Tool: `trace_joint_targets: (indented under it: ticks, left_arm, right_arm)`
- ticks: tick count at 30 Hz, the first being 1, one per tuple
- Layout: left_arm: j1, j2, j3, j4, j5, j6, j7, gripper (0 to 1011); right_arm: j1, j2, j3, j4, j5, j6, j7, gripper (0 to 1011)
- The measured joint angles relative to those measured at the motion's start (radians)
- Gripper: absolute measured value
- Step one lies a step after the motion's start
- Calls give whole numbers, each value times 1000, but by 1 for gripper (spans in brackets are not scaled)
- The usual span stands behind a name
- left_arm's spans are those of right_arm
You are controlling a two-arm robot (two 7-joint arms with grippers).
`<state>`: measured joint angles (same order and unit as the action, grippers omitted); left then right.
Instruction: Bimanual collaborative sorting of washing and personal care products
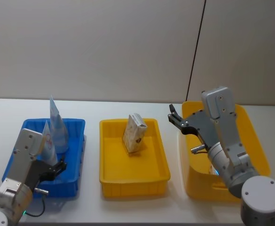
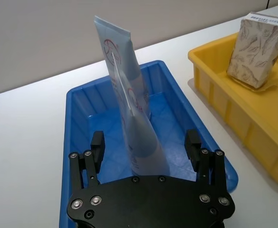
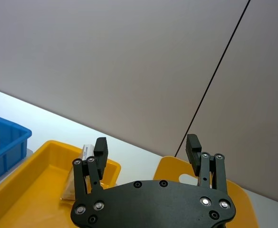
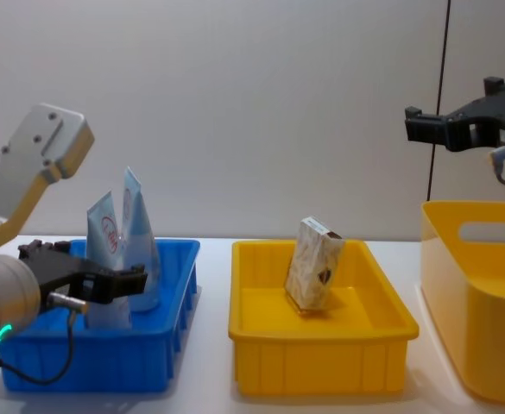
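Left of the yellow tray (image 1: pixel 132 184), at the blue tray's (image 2: pixel 68 124) near end, the left gripper (image 2: pixel 145 140) has its fingers spread wide astride a standing light-blue squeeze tube (image 2: pixel 129 104), not pinching it. The tube looks light and soft, best gripped low. A beige speckled pack (image 1: pixel 134 134) leans inside the yellow tray. To the right, the right gripper (image 3: pixel 146 142) hangs spread and empty.

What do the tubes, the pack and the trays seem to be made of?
Tubes: likely soft plastic, smooth, glossy, flattened to a crimped end. Pack: probably paper or film wrap, matte, leaf pattern, folded corners. Blue tray and yellow tray: moulded rigid plastic, glossy, ribbed walls. Left tool stands open around one tube.
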<state>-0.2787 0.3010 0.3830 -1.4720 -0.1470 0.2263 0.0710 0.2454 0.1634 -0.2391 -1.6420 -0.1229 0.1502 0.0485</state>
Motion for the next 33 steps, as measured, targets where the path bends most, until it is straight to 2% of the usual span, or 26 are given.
trace_joint_targets:
  ticks: [21,25,29,32,33]
  left_arm:
    - [-107,-48,10,201,40,-64,-23,994]
    - [-118,-53,10,222,44,-75,-29,925]
    - [-130,-62,8,249,45,-92,-36,826]
    - [-135,-66,5,263,45,-101,-40,711]
    - [-136,-67,4,265,45,-104,-41,711]
  right_arm:
    - [0,0,0,0,0,0,0,1004]
    - [0,0,0,0,0,0,0,1004]
    - [0,0,0,0,0,0,0,1004]
    - [0,0,0,0,0,0,0,1004]
    - [0,0,0,0,0,0,0,1004]
